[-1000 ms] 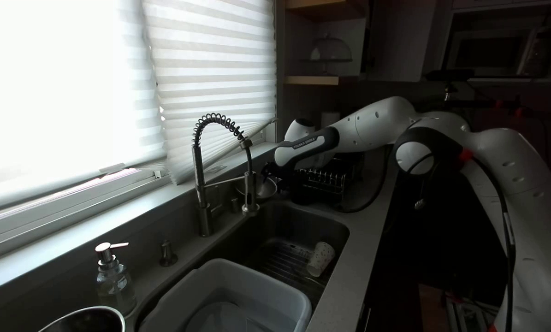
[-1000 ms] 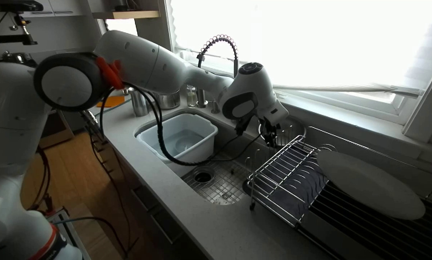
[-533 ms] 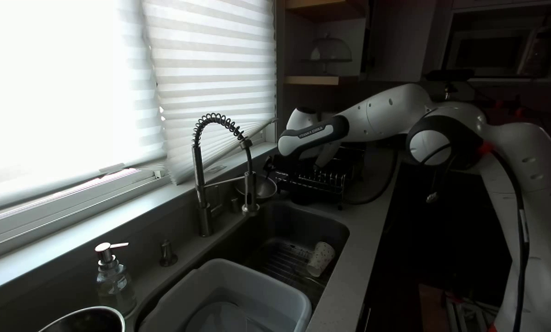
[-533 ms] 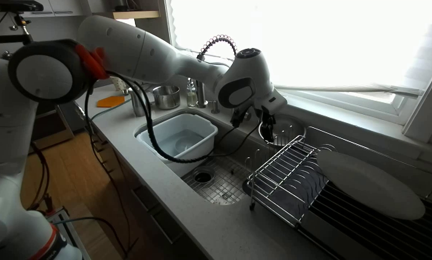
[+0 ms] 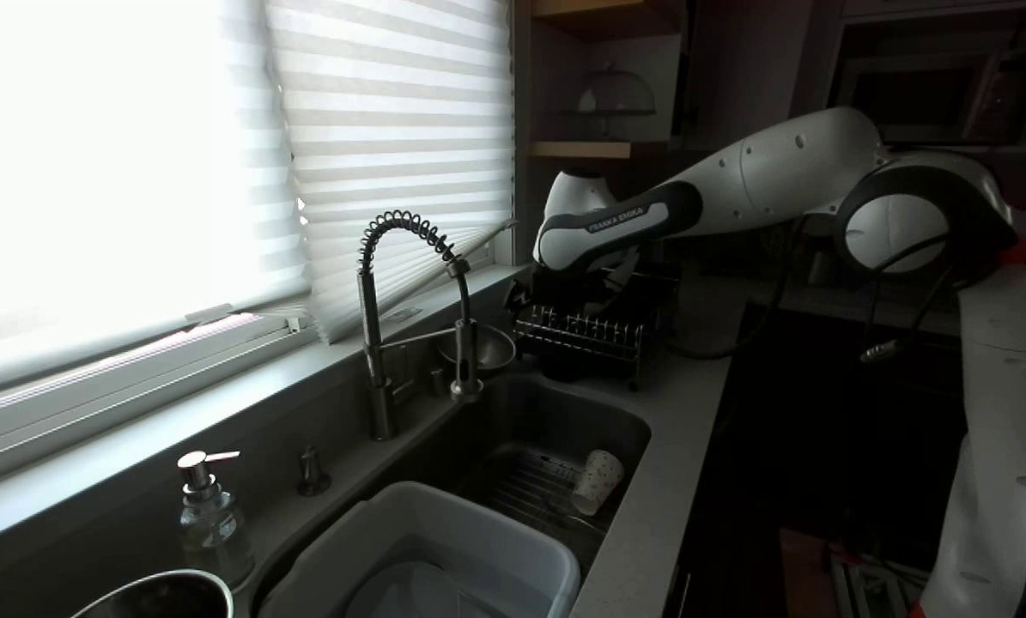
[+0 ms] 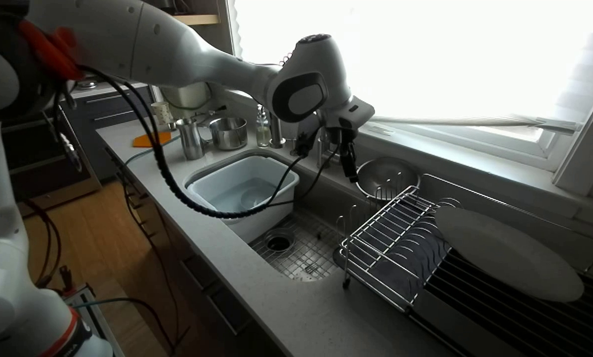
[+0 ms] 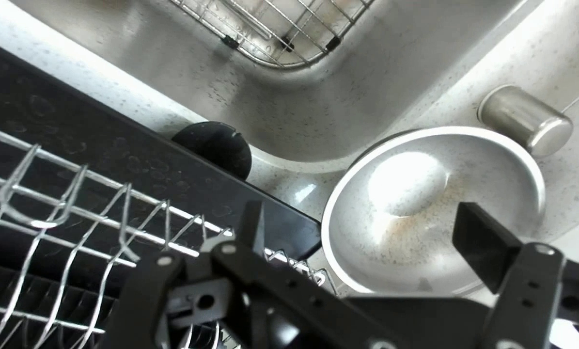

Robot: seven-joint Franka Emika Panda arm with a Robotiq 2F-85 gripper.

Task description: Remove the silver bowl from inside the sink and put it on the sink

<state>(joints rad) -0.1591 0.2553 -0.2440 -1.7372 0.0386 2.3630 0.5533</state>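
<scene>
The bench [image 6: 301, 307] ran round the sink [image 7: 299, 121]. The arm [image 5: 787, 172], reaching toward it, had made the only clear change: within the last second it had risen and pulled away from the sink's rear corner. I judged that the placing was over and the retreat under way. The dish rack [image 6: 405, 248] stood on the bench at that end of the sink; the pale tub [image 5: 470, 528] sat inside the sink, at its opposite end.

The silver bowl [image 7: 415, 223] had not visibly moved in that second. It rested on the bench by the sink's rear corner, out of the sink, though I could not tell whether its edge overhung it. As I read the task, that probably met it. Its mouth faced up. It was round, with no handle or spout in sight, so it had no long axis and pointed no particular way; its oval look in the wrist view was likely just slant.

The fingers [image 7: 483, 247] were wide apart, nothing between them, raised near the sink's rear corner and seemingly clear of the bowl in both exterior views.
</scene>
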